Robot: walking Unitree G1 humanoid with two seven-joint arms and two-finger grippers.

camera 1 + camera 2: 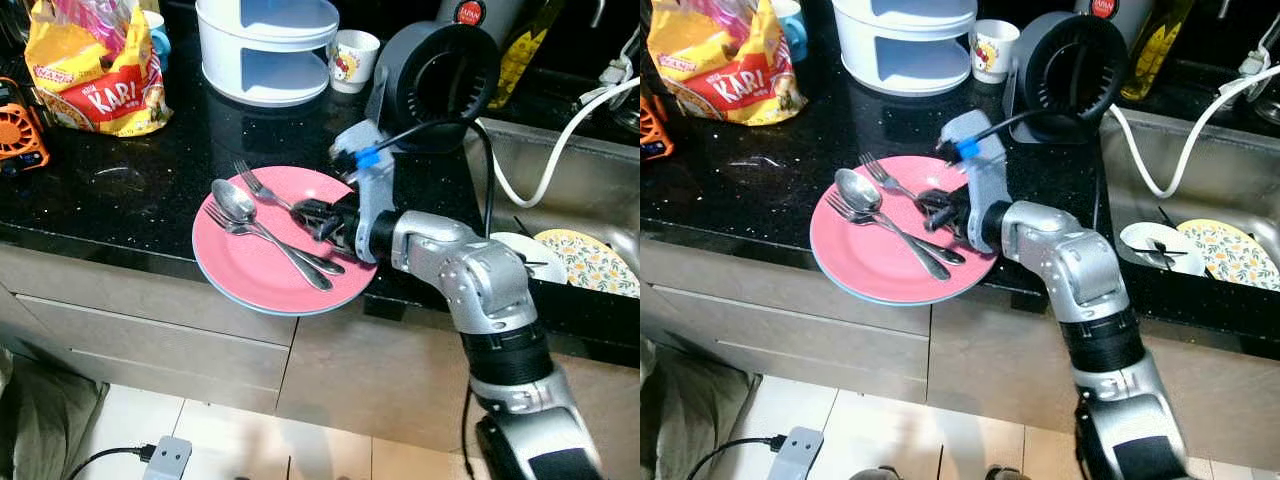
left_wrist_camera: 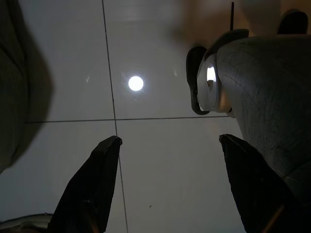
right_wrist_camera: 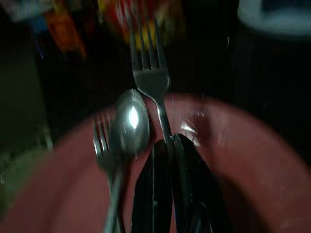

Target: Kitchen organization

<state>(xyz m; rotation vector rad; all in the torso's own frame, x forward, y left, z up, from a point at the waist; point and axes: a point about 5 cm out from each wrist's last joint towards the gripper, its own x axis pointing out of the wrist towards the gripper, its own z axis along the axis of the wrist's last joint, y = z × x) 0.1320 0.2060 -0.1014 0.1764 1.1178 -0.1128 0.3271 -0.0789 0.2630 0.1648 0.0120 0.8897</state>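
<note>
Head views, plate: a pink plate (image 1: 262, 277) lies on the black desk (image 1: 130, 190), overhanging its front edge.
Head views, cutlery: a spoon (image 1: 236, 203) lies crossed over a fork (image 1: 232, 224) on the plate; a second fork (image 1: 254, 182) lies further back, its prongs past the far rim.
Head views, right gripper: the right gripper (image 1: 310, 214) is low over the plate, at the handle of the second fork.
Head views, surroundings: a yellow snack bag (image 1: 95, 75), a white tiered rack (image 1: 270, 45), a small printed cup (image 1: 352, 60) and a black round appliance (image 1: 440, 75) stand at the back; a sink (image 1: 570, 170) with a flowered dish (image 1: 592, 262) lies to the right.
Left wrist view: the left gripper (image 2: 167, 145) hangs with its fingers spread apart over a pale tiled floor (image 2: 155, 160).
Right wrist view: blurred; the black fingers (image 3: 187, 170) are pressed together on the handle of the second fork, beside the spoon.
</note>
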